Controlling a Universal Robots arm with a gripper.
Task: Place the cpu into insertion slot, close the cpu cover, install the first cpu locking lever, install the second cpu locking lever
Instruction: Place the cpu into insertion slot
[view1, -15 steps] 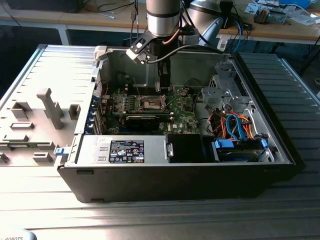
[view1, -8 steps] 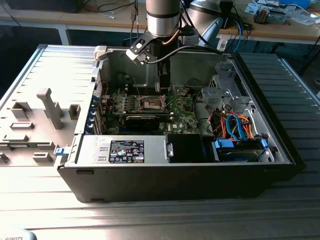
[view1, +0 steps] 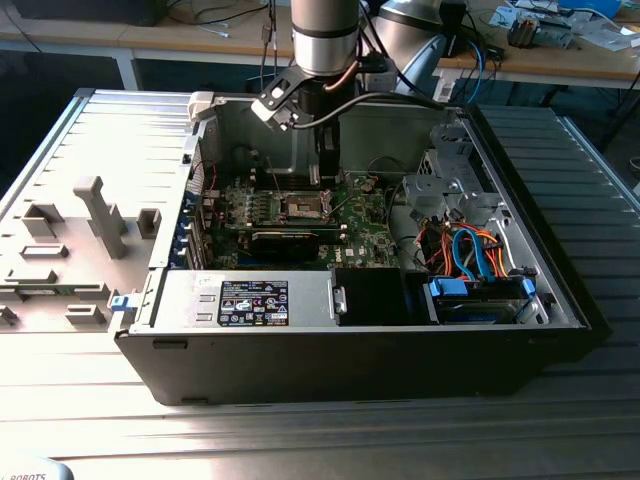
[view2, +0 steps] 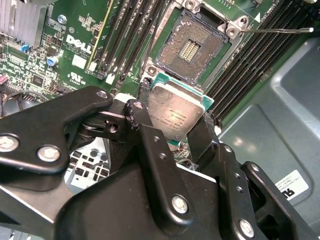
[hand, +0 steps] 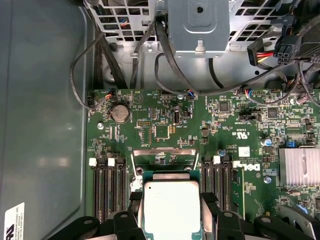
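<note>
My gripper (view2: 176, 107) is shut on the cpu (view2: 175, 112), a small square chip with a silver-grey top and a green edge, pinched between two black fingers (view2: 145, 95). In the first wrist view the cpu (hand: 171, 207) hangs over the green motherboard (hand: 165, 120) between the memory slots. The insertion slot (view2: 192, 47) lies open just beyond the chip, its tan and dark pin field bare inside a metal rim. A thin metal frame (hand: 162, 151) past the chip looks like the raised cpu cover. In the exterior view the gripper (view1: 325, 172) hovers just above the slot (view1: 300, 205).
Black memory slots (view2: 125, 35) flank the socket on both sides. A thin lever rod (view2: 280, 30) sticks out beside it. A finned heat sink (hand: 300, 167), a drive cage (view1: 450, 185), cable bundles (view1: 475, 250) and a long black card (view1: 285, 240) crowd the case (view1: 330, 355).
</note>
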